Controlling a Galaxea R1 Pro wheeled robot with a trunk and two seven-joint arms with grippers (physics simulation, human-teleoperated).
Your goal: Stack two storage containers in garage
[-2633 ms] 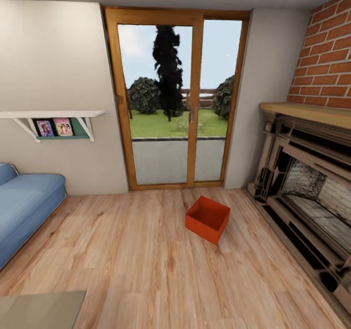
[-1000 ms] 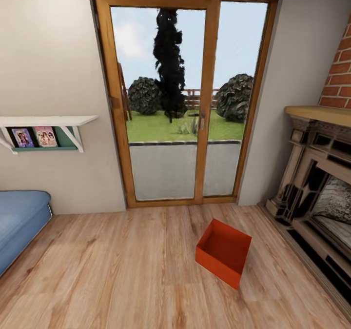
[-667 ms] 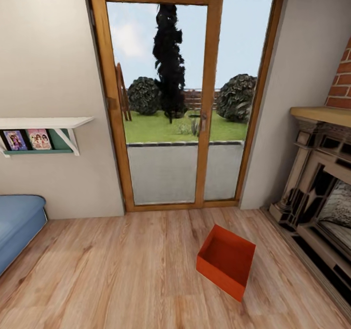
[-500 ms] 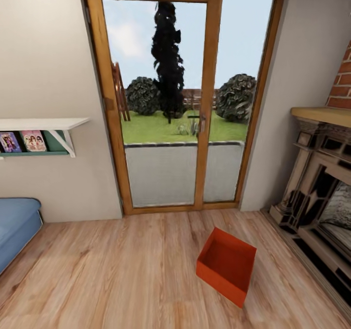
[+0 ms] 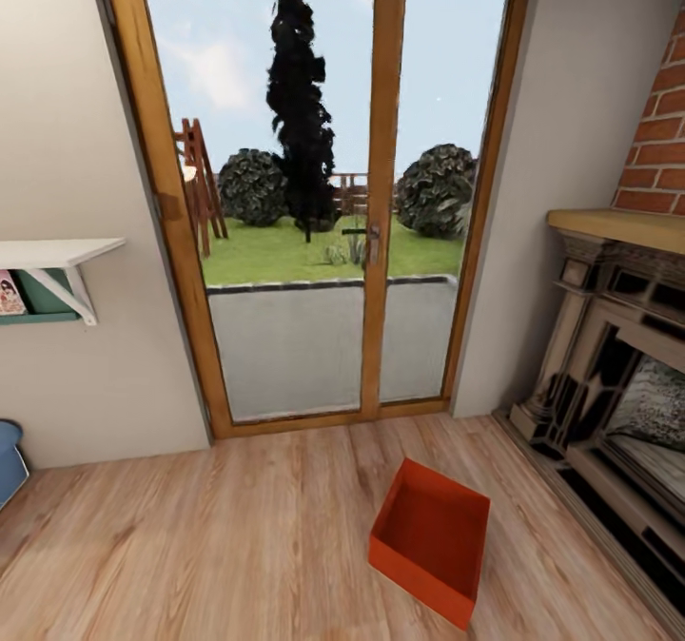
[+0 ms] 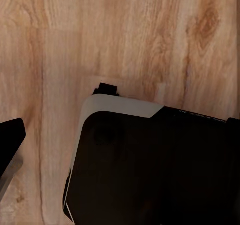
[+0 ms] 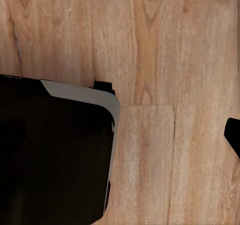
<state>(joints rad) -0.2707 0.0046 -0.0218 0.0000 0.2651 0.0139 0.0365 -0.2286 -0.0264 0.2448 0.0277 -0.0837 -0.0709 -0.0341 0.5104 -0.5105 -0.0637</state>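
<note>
Light wood planks (image 5: 238, 536) of the living room lie under us. Closest to us, one red-orange storage container (image 5: 430, 538) stands open on the planks, near the fireplace (image 5: 618, 384). Behind it is the glass door (image 5: 319, 203). We read no writing anywhere. Both our grippers are open.

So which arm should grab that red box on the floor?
Probably the right. The red box sits on the wood floor a little right of the middle of the head view, toward the fireplace, so it lies on the right arm's side.
</note>
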